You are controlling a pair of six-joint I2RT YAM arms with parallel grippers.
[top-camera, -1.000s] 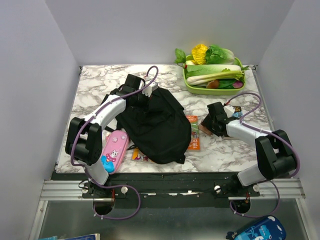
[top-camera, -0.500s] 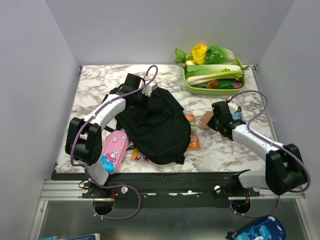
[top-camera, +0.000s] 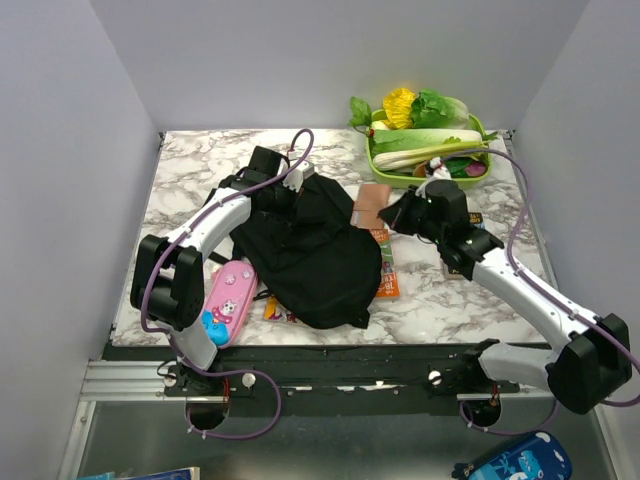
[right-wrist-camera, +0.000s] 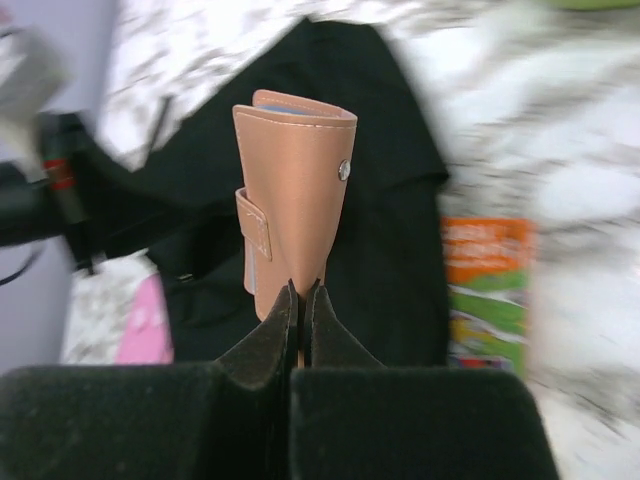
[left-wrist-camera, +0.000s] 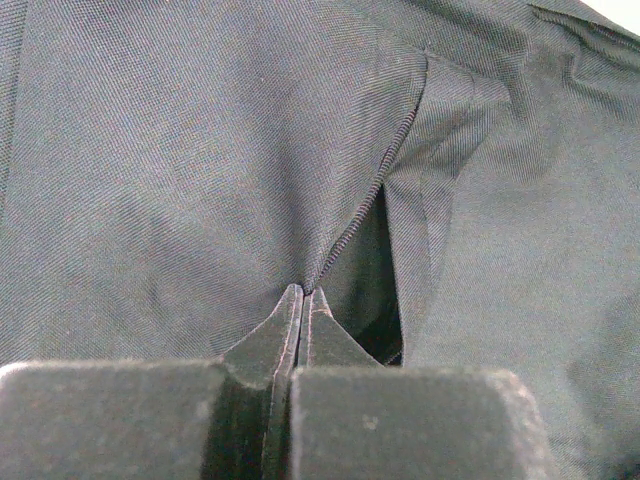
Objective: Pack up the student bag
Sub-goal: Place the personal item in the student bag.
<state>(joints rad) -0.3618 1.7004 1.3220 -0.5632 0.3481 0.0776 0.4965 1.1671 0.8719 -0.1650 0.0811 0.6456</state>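
One item in hand: right gripper (right-wrist-camera: 302, 292) shut on tan snap wallet (right-wrist-camera: 295, 190), over the right edge of student bag (top-camera: 310, 250), which lies flat on marble table (top-camera: 200, 165); left gripper (left-wrist-camera: 302, 298) pinches bag's zipper opening. Unpacked beside bag: pink pencil case (top-camera: 230, 300), orange booklet (top-camera: 388, 268).

The student bag (top-camera: 310, 250) lies on the worktop (top-camera: 200, 170), left of centre; a pencil case (top-camera: 230, 300) lies just beside its near left edge; a leaflet (top-camera: 387, 265) lies against its right side; a tray (top-camera: 385, 175) of vegetables sits in the far right corner; the left hand (top-camera: 297, 190) pinches the bag's far end at the zip opening; the right hand (top-camera: 392, 215), between bag and tray, holds a wallet (top-camera: 372, 205) just beside the bag's far right corner.
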